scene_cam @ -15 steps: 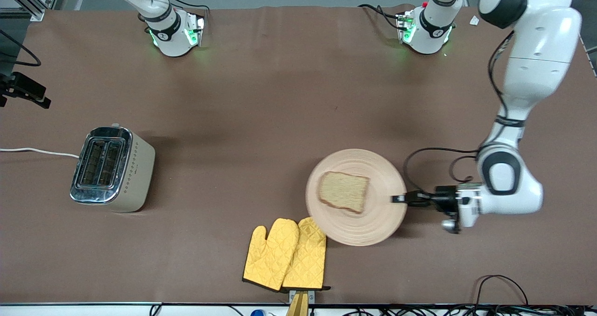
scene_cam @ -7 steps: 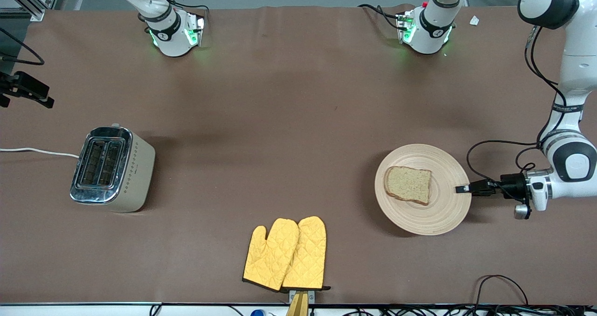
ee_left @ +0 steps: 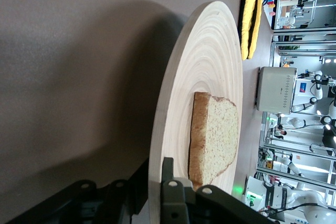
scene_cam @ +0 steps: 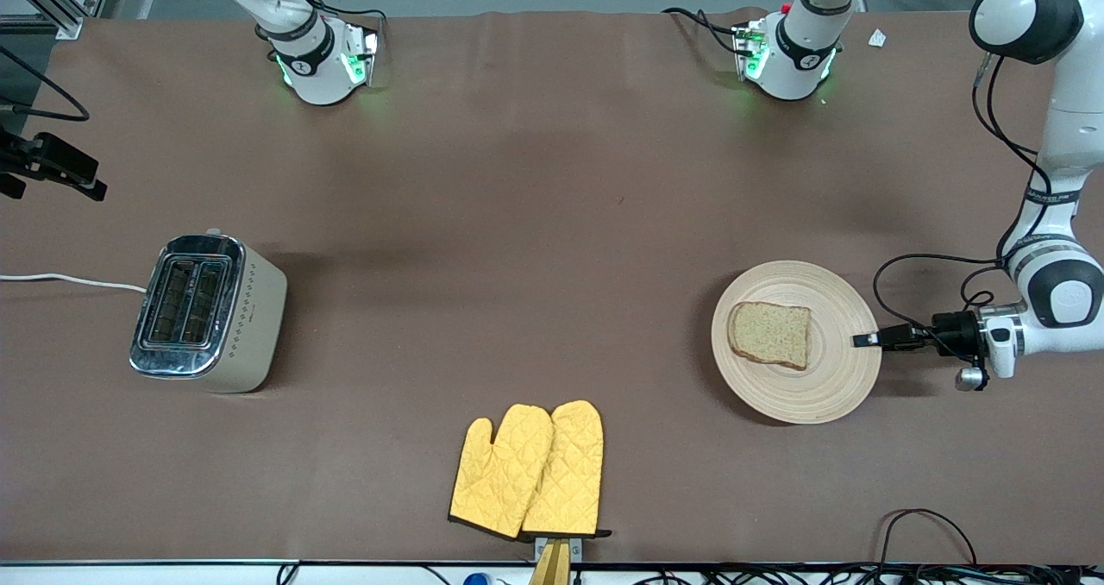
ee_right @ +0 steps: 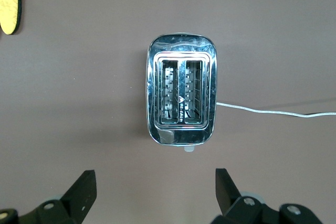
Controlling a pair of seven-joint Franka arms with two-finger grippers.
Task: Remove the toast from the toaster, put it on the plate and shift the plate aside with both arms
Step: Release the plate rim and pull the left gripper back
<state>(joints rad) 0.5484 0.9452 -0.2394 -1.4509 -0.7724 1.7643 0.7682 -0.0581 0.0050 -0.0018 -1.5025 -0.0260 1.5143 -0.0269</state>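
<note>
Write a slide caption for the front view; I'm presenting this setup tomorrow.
Left gripper clamps the rim of the plate carrying the toast.

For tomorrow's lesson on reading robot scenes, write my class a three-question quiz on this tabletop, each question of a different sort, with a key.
1. True or false: the toast lies on the plate.
2. Multiple choice: the left gripper is
A. open over the toaster
B. shut on the plate's rim
C. resting on the oven mitts
3. Fill in: the right gripper hangs open above the ____.

Key
1. True.
2. B; the left wrist view shows its fingers clamping the rim.
3. Toaster; both its slots look empty in the right wrist view.
</note>
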